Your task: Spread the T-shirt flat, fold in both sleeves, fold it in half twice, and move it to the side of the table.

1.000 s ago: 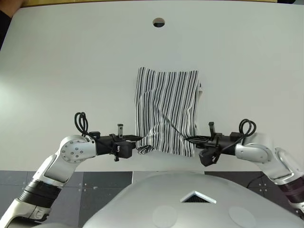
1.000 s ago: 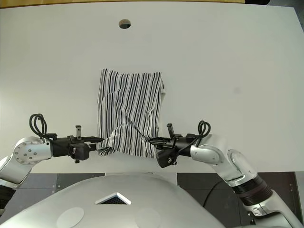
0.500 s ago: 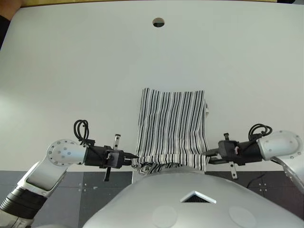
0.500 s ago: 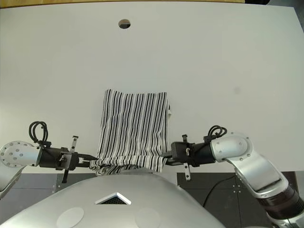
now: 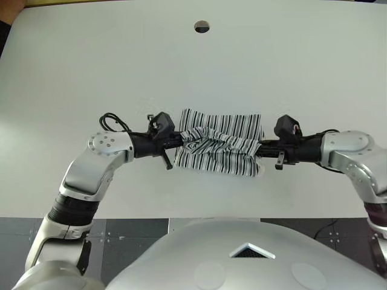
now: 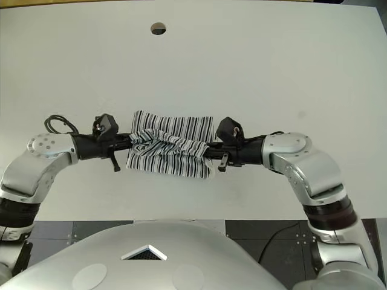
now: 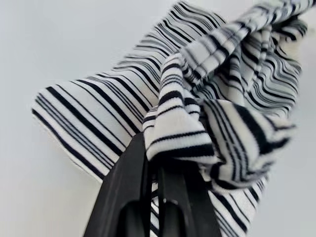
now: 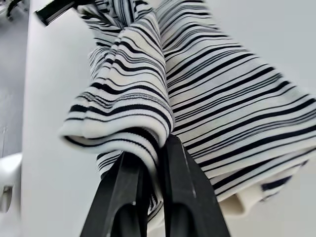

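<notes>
Looking like a half-fold in progress: left fingers [image 7: 121, 187] and right fingers [image 8: 185, 187] each clamp tight on a corner of the striped T-shirt [image 5: 221, 145], doubling it over on the tabletop [image 5: 91, 72], robot-side of the hole [image 5: 202, 26]. Sleeves seem tucked in; laying it flat and the side move are left.

Smooth matte white table [image 5: 91, 72]: plain, 1 colour throughout. Small round hole [image 5: 202, 26] in it: dark grey. Bunched black-and-white striped fabric T-shirt [image 5: 219, 145]: thin black stripes of uneven width on white ground. Slim 2-finger left gripper [image 5: 180, 140] and matching right gripper [image 5: 261, 145]: matte black. Square floor tiles [image 5: 121, 226]: dark grey.
</notes>
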{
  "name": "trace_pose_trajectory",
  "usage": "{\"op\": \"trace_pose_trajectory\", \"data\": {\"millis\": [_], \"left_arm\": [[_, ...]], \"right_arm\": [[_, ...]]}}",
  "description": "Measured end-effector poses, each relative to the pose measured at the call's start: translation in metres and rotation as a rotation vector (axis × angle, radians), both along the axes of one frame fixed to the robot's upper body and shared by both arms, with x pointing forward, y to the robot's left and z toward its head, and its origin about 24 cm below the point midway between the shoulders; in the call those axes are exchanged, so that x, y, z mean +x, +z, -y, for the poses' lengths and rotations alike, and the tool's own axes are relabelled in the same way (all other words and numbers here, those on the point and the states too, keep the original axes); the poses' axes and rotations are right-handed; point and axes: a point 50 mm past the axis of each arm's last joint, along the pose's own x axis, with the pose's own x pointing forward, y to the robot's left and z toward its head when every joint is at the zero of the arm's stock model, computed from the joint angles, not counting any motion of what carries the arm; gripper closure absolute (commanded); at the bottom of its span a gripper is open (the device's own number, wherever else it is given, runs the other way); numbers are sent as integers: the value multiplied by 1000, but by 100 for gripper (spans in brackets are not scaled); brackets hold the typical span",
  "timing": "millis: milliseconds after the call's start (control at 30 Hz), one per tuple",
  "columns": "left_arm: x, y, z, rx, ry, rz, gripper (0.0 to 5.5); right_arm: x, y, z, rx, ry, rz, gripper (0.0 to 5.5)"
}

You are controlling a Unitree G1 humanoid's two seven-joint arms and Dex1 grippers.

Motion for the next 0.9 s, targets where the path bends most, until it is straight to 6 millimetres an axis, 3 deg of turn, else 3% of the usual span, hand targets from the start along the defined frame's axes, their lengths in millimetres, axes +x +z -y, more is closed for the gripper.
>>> {"op": "trace_pose_trajectory", "data": {"millis": [33, 67, 200, 300, 400, 567, 733, 833, 900], "left_arm": [[3, -1, 1, -4, 20, -6, 540], [6, -2, 2, -6, 40, -13, 515], [18, -4, 1, -20, 128, -35, 463], [22, -7, 3, -46, 180, -72, 458], [30, -9, 1, -109, 279, -129, 458], [62, 1, -19, -299, 588, -164, 458], [78, -6, -44, -375, 844, -187, 458], [79, -9, -46, -363, 871, -166, 458], [79, -6, -44, -325, 844, -68, 455]], "right_arm": [[5, -2, -2, 16, -27, -21, 531], [9, -2, -4, 29, -50, -39, 493], [26, -6, -9, 67, -149, -99, 432], [40, -10, -9, 80, -240, -104, 426], [53, -13, -1, 93, -365, -95, 426], [82, -7, 27, 104, -648, 14, 426], [85, -8, 34, 78, -698, 68, 426], [84, -8, 36, 63, -698, 115, 426], [80, -1, 30, 64, -639, 209, 454]]}}
